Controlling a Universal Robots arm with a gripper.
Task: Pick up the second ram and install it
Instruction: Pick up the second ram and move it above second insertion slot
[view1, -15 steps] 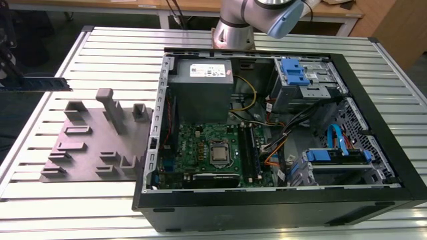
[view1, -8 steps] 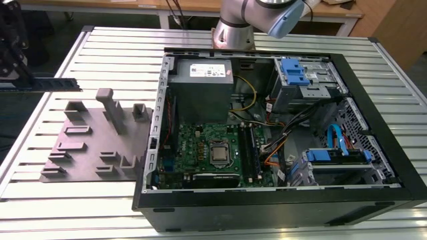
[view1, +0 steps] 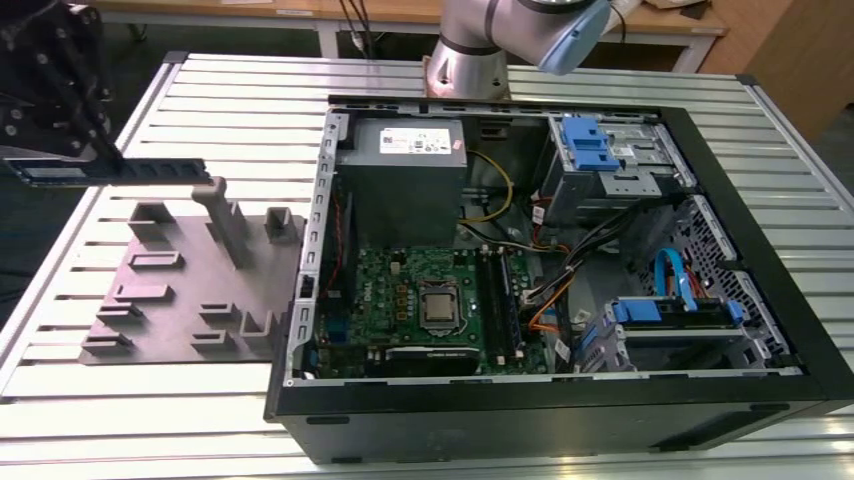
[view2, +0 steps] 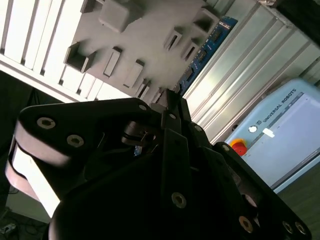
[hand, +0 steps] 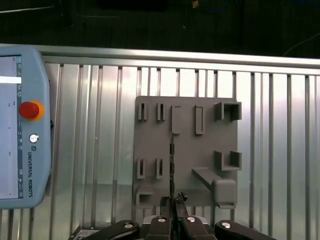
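An open computer case (view1: 507, 420) lies on a slatted table (view1: 200, 90), green motherboard (view1: 387, 275) up, a gray tray (view1: 174, 300) just beside it on the exterior view's left. Above the tray the gripper (view1: 74, 160) is clamped on the memory stick (view1: 147, 170), held level, its long axis pointing toward the case. The first wrist view shows the stick edge-on, a thin line; the second wrist view shows its blue face.
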